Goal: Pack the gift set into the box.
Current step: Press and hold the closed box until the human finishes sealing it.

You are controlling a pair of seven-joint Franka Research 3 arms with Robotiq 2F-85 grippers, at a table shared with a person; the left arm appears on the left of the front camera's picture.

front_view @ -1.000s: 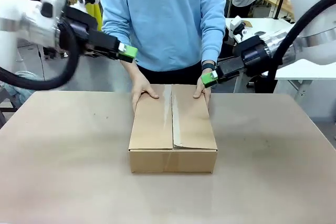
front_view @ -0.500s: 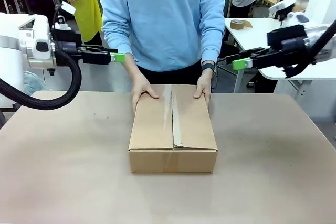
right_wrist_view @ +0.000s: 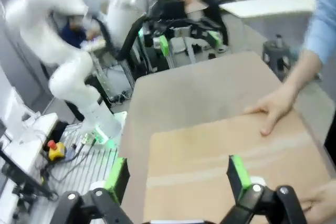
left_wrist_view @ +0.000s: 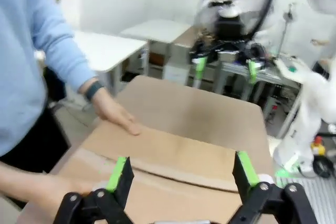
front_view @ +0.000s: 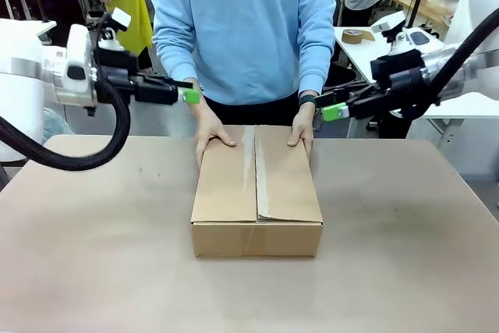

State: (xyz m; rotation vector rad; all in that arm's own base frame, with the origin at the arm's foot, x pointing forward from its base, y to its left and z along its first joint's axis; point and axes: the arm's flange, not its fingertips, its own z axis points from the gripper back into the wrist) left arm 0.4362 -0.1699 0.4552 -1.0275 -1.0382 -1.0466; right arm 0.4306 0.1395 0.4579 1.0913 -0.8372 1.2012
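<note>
- Table (front_view: 93, 271): brown top.
- Box (front_view: 257, 193): sits mid-table, flaps shut flat, tape strip (front_view: 251, 163) along centre seam.
- Person's hands: one hand (front_view: 212, 133) and other hand (front_view: 300, 132) lie flat on far corners of box top. Dark wristband (front_view: 309, 99) on the wrist nearer R gripper.
- L gripper (front_view: 189, 95): in the air over far table edge, just beside person's forearm, arm approx. level, pointing inward. Wrist view: green pads (left_wrist_view: 118, 174) spread wide, nothing between them, box lid beyond.
- R gripper (front_view: 334, 111): in the air near the banded wrist, tilted slightly down, pointing inward. Wrist view: jaws wide apart, nothing held.
- Person: light-blue sweatshirt (front_view: 242, 29), small dark chest emblem, wording too small to read.
- Tape roll (front_view: 356, 36) on white side table beyond.
</note>
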